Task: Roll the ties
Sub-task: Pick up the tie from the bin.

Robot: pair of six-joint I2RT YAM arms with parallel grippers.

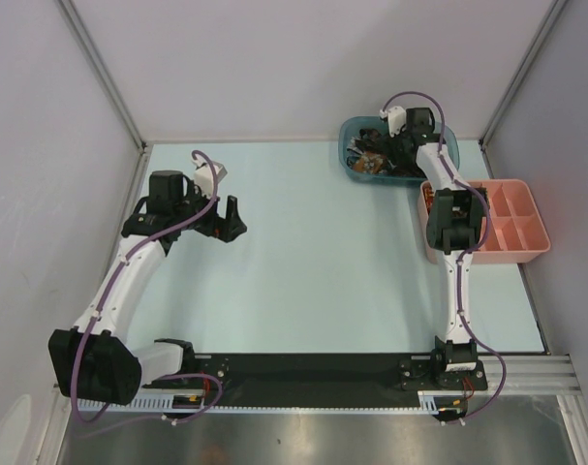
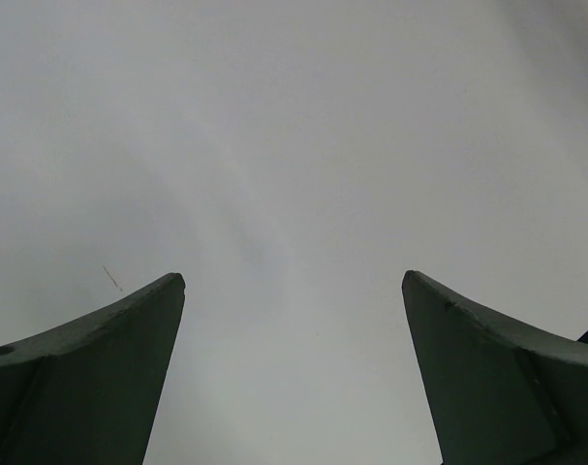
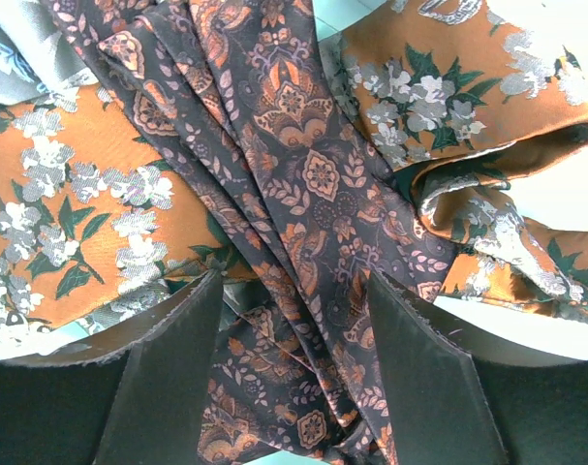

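Several ties (image 1: 366, 157) lie heaped in a blue tub (image 1: 346, 165) at the back right. My right gripper (image 1: 395, 145) reaches down into the tub. In the right wrist view the right gripper (image 3: 294, 281) has its jaws drawn in around a bunched dark brown tie (image 3: 303, 165) with an orange and pink pattern. An orange tie (image 3: 61, 184) with white flowers lies under and beside it. My left gripper (image 1: 226, 218) hovers open and empty over the bare table at the left, and in its wrist view the left gripper (image 2: 294, 281) shows only table between the fingers.
A pink compartment tray (image 1: 526, 232) stands just right of the right arm, in front of the tub. Grey walls close the table at the back and both sides. A grey patterned tie (image 3: 13, 48) shows at the top left of the right wrist view.
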